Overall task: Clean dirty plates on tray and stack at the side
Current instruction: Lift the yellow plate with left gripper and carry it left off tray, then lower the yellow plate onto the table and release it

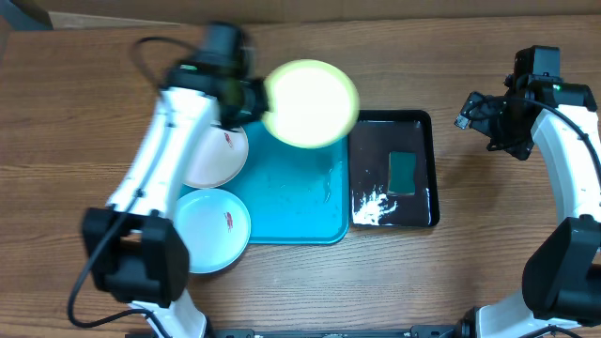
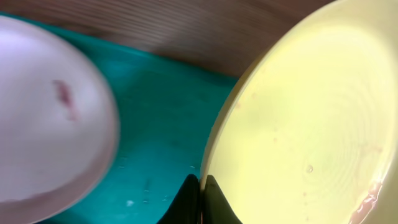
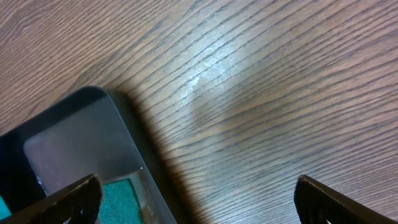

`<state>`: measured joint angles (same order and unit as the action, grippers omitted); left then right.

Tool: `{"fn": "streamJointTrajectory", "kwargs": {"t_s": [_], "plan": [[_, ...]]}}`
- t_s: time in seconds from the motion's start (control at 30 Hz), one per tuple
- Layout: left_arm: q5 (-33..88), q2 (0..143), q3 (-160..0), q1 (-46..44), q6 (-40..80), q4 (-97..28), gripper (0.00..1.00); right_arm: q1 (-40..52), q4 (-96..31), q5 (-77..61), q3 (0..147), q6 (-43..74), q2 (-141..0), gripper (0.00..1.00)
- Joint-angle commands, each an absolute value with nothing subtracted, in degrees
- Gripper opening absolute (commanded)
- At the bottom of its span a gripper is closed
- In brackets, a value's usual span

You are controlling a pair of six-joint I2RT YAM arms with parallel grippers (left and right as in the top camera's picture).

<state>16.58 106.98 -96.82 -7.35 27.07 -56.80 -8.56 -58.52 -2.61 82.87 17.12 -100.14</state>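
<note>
Yellow plate [image 1: 311, 103] hangs over the far end of the tray [image 1: 291, 211], face up and round, so it has no long side. The left gripper [image 2: 202, 198] pinches only its rim, so it could tip, slip out and fall. The right gripper [image 3: 198, 202] is wide open.

The table I work at [image 1: 470, 272] is brown wood with the grain running across its width. Light from above leaves a pale glare [image 3: 205, 74] on the varnish.
</note>
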Motion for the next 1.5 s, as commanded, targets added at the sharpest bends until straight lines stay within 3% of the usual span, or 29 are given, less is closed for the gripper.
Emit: {"fn": "streamJointTrajectory", "kwargs": {"t_s": [0.0, 0.23, 0.33, 0.57, 0.87, 1.3, 1.33, 1.43, 1.47], "plan": [[26.28, 107.55, -97.76, 3.11, 26.96, -58.52, 0.04, -8.71, -58.41, -2.63, 83.26, 17.34, -99.92, 1.0], [23.68, 107.68, -94.8, 24.4, 27.27, -58.19, 0.04, -8.71, -58.41, -2.63, 83.26, 17.34, -99.92, 1.0], [17.12, 107.7, -92.4, 32.56, 28.64, -57.39, 0.04, -8.71, -58.41, -2.63, 83.26, 17.34, -99.92, 1.0], [11.64, 107.7, -83.13, 44.34, 31.38, -48.97, 0.04, -8.71, -58.41, -2.63, 83.26, 17.34, -99.92, 1.0], [11.38, 107.74, -72.9, 44.58, 30.74, -34.76, 0.04, -8.71, -58.41, -2.63, 83.26, 17.34, -99.92, 1.0], [4.67, 108.01, -71.4, 39.13, 30.68, -32.69, 0.04, -8.71, -58.41, -2.63, 83.26, 17.34, -99.92, 1.0], [4.03, 108.01, -71.4, 38.85, 30.68, -32.69, 0.08, -8.71, -58.41, -2.63, 83.26, 17.34, -99.92, 1.0], [4.1, 108.01, -71.42, 38.59, 30.57, -32.49, 0.34, -8.71, -58.41, -2.63, 83.26, 17.34, -99.92, 1.0], [4.82, 108.01, -71.5, 38.59, 30.06, -32.58, 0.37, -8.71, -58.43, -2.63, 83.26, 17.37, -99.92, 1.0]]}}
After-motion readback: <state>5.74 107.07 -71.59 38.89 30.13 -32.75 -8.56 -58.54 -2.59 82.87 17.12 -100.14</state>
